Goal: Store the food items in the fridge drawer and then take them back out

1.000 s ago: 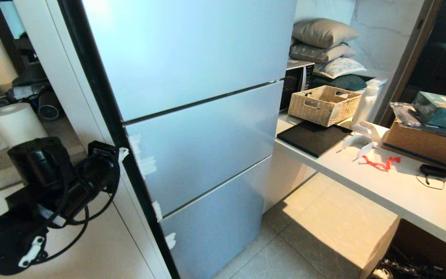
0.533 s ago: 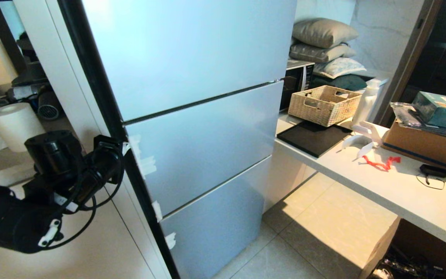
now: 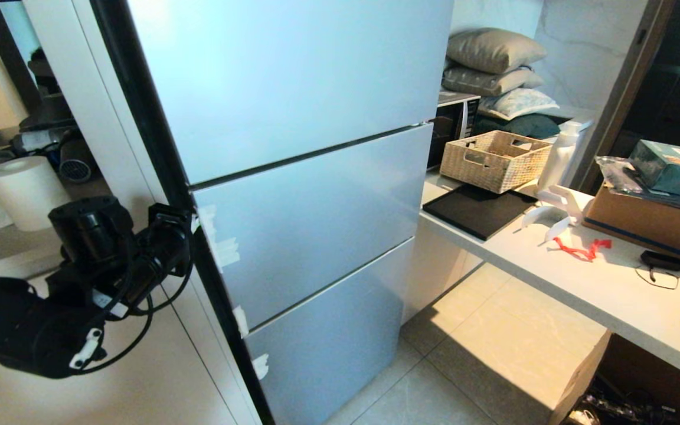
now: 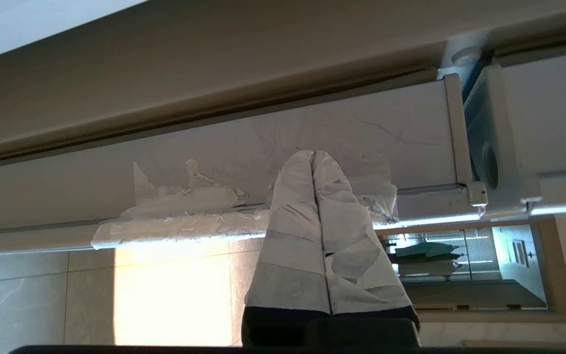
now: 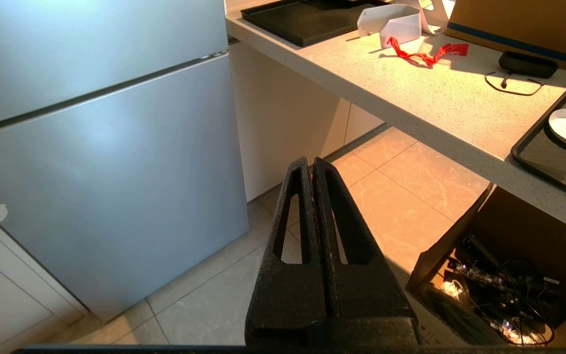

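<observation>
Fridge (image 3: 304, 177) filling the centre of the head view, all three pale door panels shut flush. White tape scraps (image 3: 221, 245) stuck along the left edge of the middle panel, more lower down. No apple or drawer in any view.

Left arm (image 3: 68, 295) at lower left of the head view, black, cables looping off it, wrist end up against the dark left edge of the fridge at the height of the middle panel. Left gripper (image 4: 314, 156) seen in the left wrist view: tape-wrapped fingers (image 4: 332, 221) pressed together, closed on nothing, tips at the door's pale edge strip just beside the torn tape (image 4: 184, 216). Contact with the strip not clear.

Right gripper (image 5: 311, 164) at centre bottom of the right wrist view: black fingers closed tight, empty, hanging over the tiled floor (image 5: 391, 196) near the fridge's lowest panel. Not visible in the head view.

At right of the head view, a counter (image 3: 588, 289) with a wicker basket (image 3: 493, 159), a black mat (image 3: 476, 209), a red strap (image 3: 582, 248) and a cardboard box (image 3: 647, 221). Pillows (image 3: 493, 65) stacked at upper right. Paper roll (image 3: 24, 189) at far left.
</observation>
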Controlling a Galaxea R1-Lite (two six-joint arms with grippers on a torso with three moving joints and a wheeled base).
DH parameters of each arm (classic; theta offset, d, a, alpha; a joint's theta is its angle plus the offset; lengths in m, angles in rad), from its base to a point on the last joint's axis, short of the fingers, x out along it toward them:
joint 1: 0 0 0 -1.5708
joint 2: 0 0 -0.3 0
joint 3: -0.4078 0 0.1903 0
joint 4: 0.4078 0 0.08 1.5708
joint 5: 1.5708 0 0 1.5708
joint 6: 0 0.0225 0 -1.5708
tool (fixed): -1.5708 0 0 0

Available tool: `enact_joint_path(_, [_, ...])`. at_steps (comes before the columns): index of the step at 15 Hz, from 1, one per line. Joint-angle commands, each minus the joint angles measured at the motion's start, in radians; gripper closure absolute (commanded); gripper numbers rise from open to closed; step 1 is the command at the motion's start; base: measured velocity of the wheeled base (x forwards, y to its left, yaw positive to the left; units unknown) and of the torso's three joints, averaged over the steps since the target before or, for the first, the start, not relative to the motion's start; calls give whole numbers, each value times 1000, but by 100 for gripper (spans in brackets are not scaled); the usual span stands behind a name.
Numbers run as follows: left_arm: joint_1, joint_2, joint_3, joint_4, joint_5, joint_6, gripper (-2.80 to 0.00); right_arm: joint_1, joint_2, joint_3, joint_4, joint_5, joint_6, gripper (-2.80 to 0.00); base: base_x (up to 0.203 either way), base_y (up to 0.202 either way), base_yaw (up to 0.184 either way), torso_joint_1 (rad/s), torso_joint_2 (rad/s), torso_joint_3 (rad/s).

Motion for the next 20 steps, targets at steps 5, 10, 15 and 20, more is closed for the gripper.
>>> enact_joint_path(5, [-53, -70, 50, -4, -4, -3, 0, 0, 0, 0, 0, 0, 0, 0, 0, 0, 0, 0, 0, 0])
enact_joint_path(10, [-87, -102, 115, -4, -6, 2, 0, 0, 0, 0, 0, 0, 0, 0, 0, 0, 0, 0, 0, 0])
enact_joint_path(15, [-201, -163, 226, -4, -4, 0, 0, 0, 0, 0, 0, 0, 0, 0, 0, 0, 0, 0, 0, 0])
enact_joint_path(20, [-286, -334, 333, -2, -5, 1, 0, 0, 0, 0, 0, -1, 0, 0, 0, 0, 0, 0, 0, 0])
